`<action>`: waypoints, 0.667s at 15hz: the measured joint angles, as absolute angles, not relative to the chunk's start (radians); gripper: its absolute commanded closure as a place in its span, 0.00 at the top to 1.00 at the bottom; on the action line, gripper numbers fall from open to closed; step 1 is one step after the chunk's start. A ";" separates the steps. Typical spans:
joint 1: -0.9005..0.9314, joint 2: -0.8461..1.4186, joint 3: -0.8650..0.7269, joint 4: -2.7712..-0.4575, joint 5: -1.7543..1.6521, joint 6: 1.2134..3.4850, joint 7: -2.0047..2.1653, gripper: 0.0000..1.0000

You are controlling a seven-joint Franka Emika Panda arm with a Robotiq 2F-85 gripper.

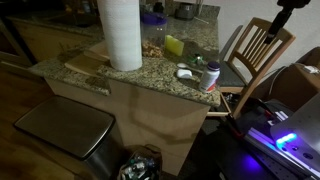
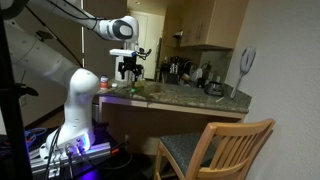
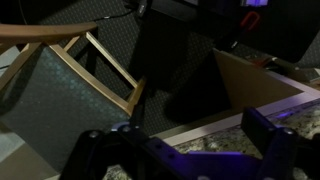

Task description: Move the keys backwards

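Observation:
In an exterior view my gripper (image 2: 128,70) hangs above the near end of the granite counter (image 2: 190,100), well clear of its surface. In the wrist view the gripper (image 3: 180,150) is open and empty, with a strip of the counter's edge (image 3: 215,140) between the fingers. A small pale and dark cluster (image 1: 186,72) lies near the counter's end beside a bottle (image 1: 211,75); it may be the keys, but it is too small to tell. No keys show in the wrist view.
A paper towel roll (image 1: 121,33) stands beside a cutting board (image 1: 88,62), with a yellow sponge (image 1: 174,45) behind. A wooden chair (image 1: 255,50) stands beside the counter's end and also shows in the wrist view (image 3: 95,65). A metal bin (image 1: 62,128) sits below.

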State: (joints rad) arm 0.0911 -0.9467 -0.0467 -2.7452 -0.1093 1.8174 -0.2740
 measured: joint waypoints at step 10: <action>0.114 -0.944 -0.063 -2.712 -0.159 1.722 -0.327 1.00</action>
State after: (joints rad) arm 0.1140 -0.9443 -0.0631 -2.7124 -0.1594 1.7221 -0.3273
